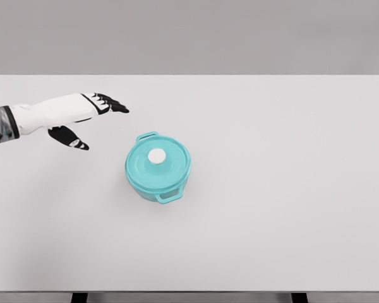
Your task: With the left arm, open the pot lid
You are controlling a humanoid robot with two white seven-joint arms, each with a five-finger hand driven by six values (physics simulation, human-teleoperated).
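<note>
you're reaching in: left hand (88, 120) is hovering spread wide, empty, near the table's (290, 189) left edge; next, grip the lid's (159, 165) white knob (156, 156).

A: How many pots?
B: One pot (158, 173), teal, with one lid (158, 161) on it.
A: Knobs?
B: One white knob (156, 156) on the lid.
A: Handles?
B: Two handles, one at each side of the pot.
A: Hands?
B: One hand (88, 120) shows.
A: Benches?
B: No bench.
</note>
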